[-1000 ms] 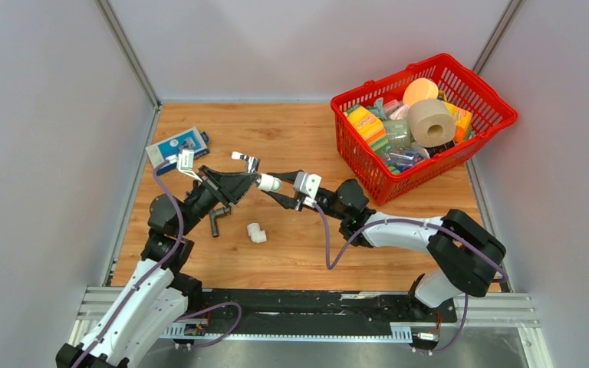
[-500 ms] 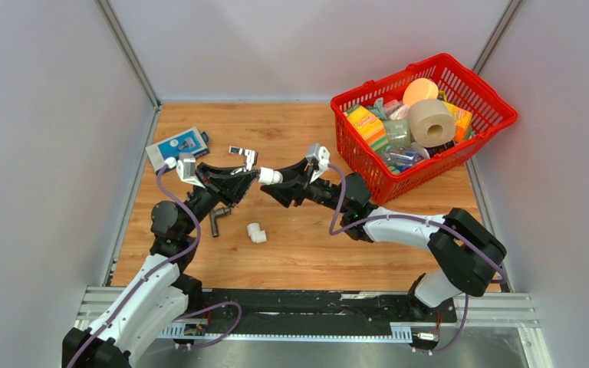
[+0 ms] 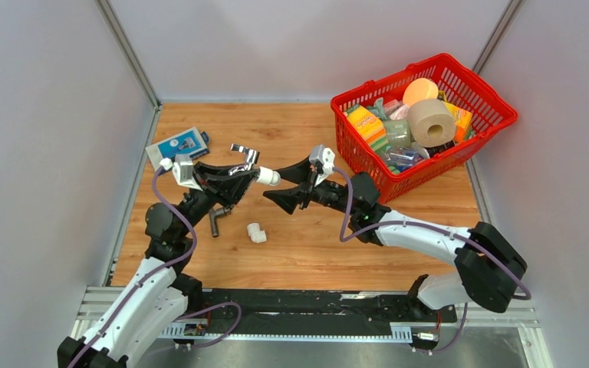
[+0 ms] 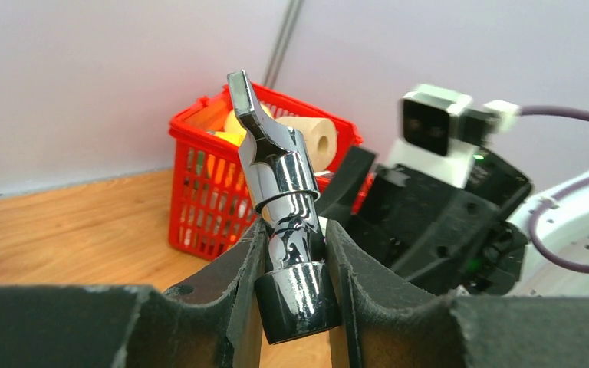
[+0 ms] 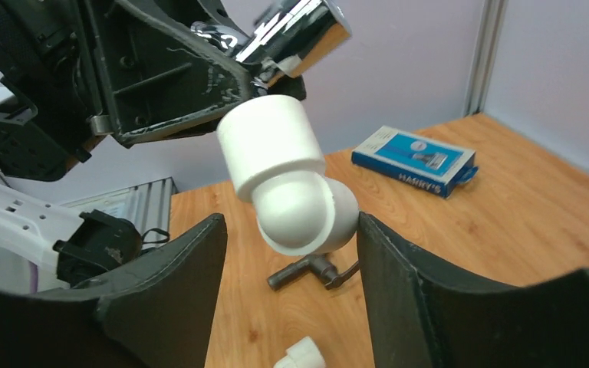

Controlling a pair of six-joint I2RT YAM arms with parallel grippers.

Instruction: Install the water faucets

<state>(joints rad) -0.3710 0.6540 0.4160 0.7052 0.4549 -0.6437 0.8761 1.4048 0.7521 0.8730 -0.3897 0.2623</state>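
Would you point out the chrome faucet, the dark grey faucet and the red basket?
chrome faucet (image 4: 284,192): left wrist view, body
dark grey faucet (image 5: 295,273): right wrist view, stem
red basket (image 3: 482,86): top external view, rim

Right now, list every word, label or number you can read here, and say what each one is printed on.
"HARRY'S": on the blue box.
The other print on that box: too small to read.
Label on the yellow packet in the red basket: too blurred to read.

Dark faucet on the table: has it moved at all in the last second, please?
No. The dark faucet lies where it was, the same gap from the blue box and the loose elbow.
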